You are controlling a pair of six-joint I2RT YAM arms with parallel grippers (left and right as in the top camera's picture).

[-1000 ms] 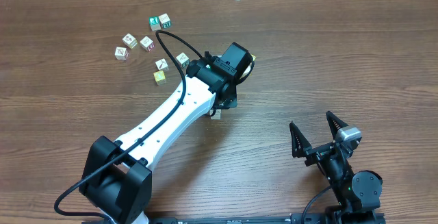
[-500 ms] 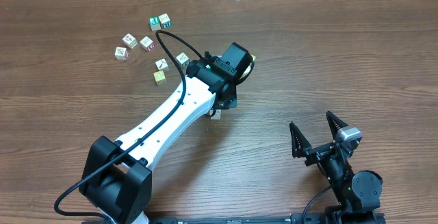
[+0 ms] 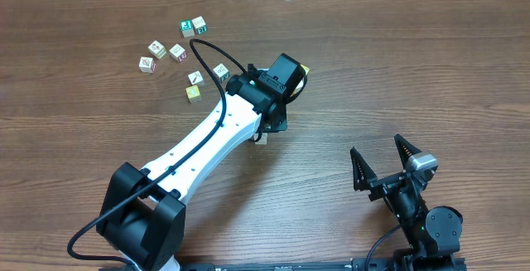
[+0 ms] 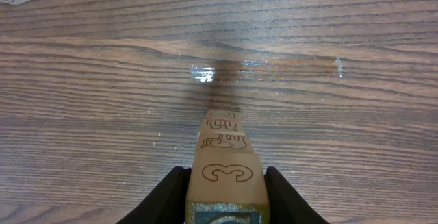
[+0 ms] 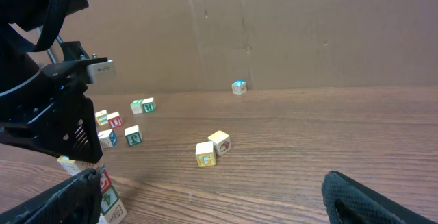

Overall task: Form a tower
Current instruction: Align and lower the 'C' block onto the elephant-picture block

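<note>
Extension of the left arm (image 3: 217,138) diagonally across the table was seen overhead; both wrist views showed the left gripper (image 4: 226,195) clamped on the tower (image 4: 224,164). The right gripper (image 3: 376,144) was held wide, empty.

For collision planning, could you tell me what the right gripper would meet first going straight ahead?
Probably the pair of loose cubes lying ahead of the right gripper, if it travels low enough; depth is unclear.
</note>
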